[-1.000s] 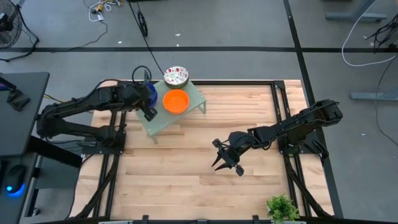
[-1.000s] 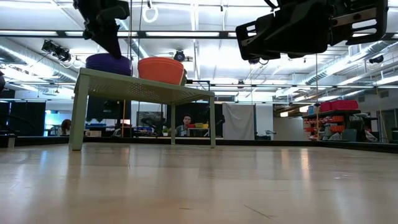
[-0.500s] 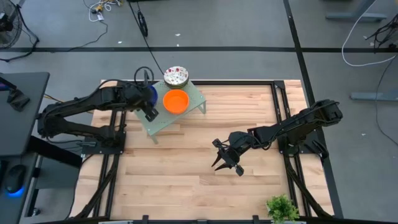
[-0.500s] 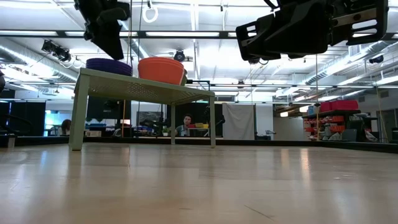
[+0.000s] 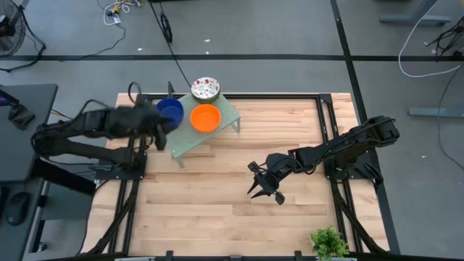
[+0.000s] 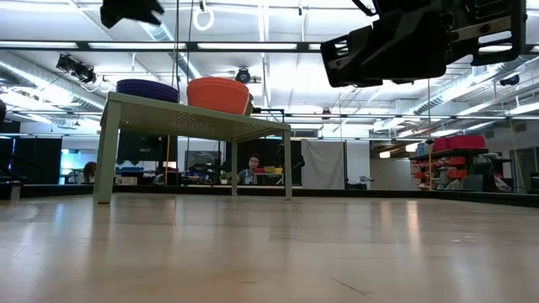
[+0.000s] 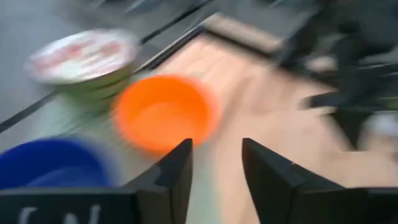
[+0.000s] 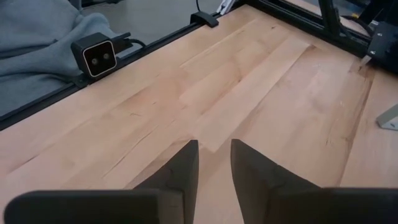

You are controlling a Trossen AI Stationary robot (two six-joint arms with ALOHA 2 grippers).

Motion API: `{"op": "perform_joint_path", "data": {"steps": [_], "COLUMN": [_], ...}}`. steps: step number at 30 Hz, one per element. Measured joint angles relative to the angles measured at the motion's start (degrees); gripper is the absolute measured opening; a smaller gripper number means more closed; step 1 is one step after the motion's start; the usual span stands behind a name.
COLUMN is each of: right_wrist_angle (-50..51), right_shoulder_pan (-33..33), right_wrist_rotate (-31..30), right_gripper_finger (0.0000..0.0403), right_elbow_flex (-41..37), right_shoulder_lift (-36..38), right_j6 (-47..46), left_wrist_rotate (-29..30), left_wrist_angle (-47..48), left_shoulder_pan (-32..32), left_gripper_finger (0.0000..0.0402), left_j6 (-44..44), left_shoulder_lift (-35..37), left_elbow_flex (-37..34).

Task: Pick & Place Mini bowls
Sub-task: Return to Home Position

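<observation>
Rack (image 5: 187,141) of pale green perforated metal stands toward 11 o'clock on the wooden table (image 5: 217,210) and carries three piles. The orange bowls (image 5: 205,118) sit mid-rack. The blue bowls (image 5: 170,110) are just beside them at 9 o'clock, and the speckled bowls (image 5: 205,89) are at 12 o'clock on the rack's far corner. From table height the blue and orange piles show side by side on the rack top.

The left tool (image 5: 154,133) hangs in the air at 8 o'clock of the blue bowls, by the rack's 9 o'clock edge and clear of every bowl. Its fingers (image 7: 177,177) stand apart with nothing between them, and its wrist camera looks past them at all three piles.

The right tool (image 5: 261,185) hovers over the middle of the table, at about 4 o'clock from the rack and well apart from it. Its fingers (image 8: 185,165) are also apart and hold nothing, with bare wood below them. A small potted plant (image 5: 330,243) sits near the table's 5 o'clock corner.
</observation>
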State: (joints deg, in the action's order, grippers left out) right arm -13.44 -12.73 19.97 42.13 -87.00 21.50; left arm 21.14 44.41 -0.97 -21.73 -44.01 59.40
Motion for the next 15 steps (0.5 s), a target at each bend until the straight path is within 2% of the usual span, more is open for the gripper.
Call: {"op": "perform_joint_path", "data": {"steps": [3,6,8,11,15], "right_wrist_angle": [0.4,0.3,0.3,-0.2,-1.2], "right_shoulder_pan": [0.0,0.0,0.0,0.0,0.0], "right_wrist_rotate": [0.0,0.0,0.0,0.0,0.0], "right_gripper_finger": [0.0095,0.0095,0.0095,0.0095,0.0095], "right_elbow_flex": [0.0,0.0,0.0,0.0,0.0], "right_shoulder_lift": [0.0,0.0,0.0,0.0,0.0], "right_j6": [0.0,0.0,0.0,0.0,0.0], "left_wrist_rotate": [-0.7,-5.4,-7.0,-6.9,-7.9], "left_wrist_angle": [-16.8,-36.2,-44.5,-47.2,-45.7], "left_shoulder_pan": [8.1,15.3,18.4,20.2,20.1], "left_gripper_finger": [0.0111,0.0071,0.0042,0.0008,0.0008], "left_j6": [3.4,11.5,15.6,16.3,15.0], "left_shoulder_lift": [4.5,7.8,9.7,13.9,22.6], "left_elbow_flex": [-10.5,-22.9,-29.3,-35.1,-38.0]}}
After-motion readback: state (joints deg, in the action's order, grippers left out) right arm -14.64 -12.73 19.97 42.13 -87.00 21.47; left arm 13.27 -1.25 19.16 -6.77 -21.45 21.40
